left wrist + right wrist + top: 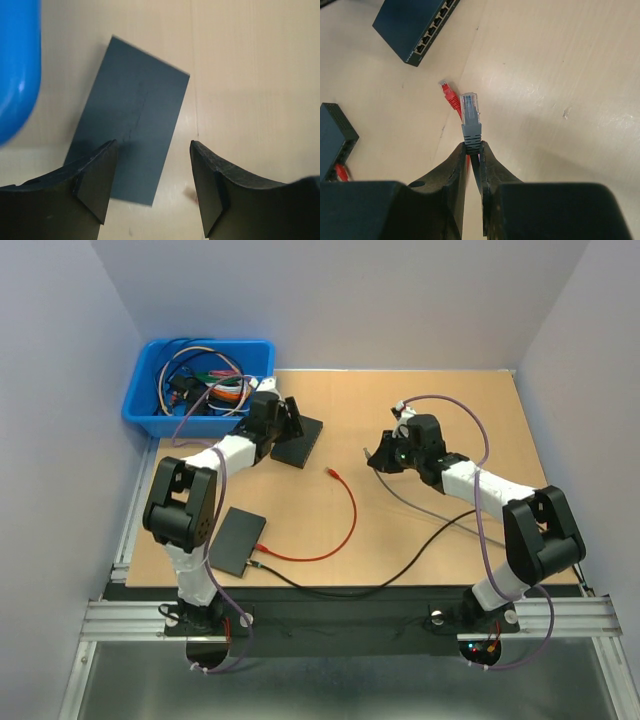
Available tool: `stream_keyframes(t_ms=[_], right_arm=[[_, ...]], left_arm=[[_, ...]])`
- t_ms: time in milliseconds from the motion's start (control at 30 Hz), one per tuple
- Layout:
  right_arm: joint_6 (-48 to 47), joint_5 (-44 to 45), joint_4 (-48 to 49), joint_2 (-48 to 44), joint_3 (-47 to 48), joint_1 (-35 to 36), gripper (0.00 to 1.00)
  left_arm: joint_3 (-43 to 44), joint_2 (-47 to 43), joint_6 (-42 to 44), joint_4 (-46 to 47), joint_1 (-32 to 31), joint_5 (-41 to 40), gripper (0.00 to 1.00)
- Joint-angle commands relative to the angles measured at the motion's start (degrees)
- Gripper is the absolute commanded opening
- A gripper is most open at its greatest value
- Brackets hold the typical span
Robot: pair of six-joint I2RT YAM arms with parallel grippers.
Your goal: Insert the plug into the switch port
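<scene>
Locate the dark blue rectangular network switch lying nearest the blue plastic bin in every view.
Top external: dark blue network switch left of centre, below-right of the blue plastic bin.
Left wrist: it fills the centre, bin at the left edge.
Right wrist: top left, ports facing the camera.
Shared landmarks: bin links top and left wrist; loose red plug links top and right wrist.

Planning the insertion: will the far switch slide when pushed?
Likely yes: the switch lies loose on a smooth tabletop, and the left gripper has its jaws open above it. Being flat and low, it should hardly tip.
</scene>
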Motion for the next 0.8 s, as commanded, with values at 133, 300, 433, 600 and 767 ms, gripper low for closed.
stream_keyframes(t_ms=[133,300,433,600,767], right_arm=[[-1.1,0.8,0.8,1.4,1.1,0.0,0.00],[-1.0,-0.1,0.8,1.6,0.4,0.1,0.00],[-0.9,-0.3,0.8,1.1,0.1,0.2,0.00],[-0.7,-0.5,0.9,0.4,-0.3,0.4,0.01],[-0.6,-0.6,0.8,0.7,-0.1,0.6,0.00]], left_arm=[[18.6,14.0,5.2,-4.8,2.5,-0.8,0.71],[32.2,24.4,6.3,-10.9,2.9,-0.5,0.71],[46.3,32.9,6.9,-16.5,3.2,-2.1,0.71],[53.4,36.7,8.4,-22.7,3.4,-5.3,0.71],[52.3,36.5,9.5,-26.8,3.4,-5.8,0.65]])
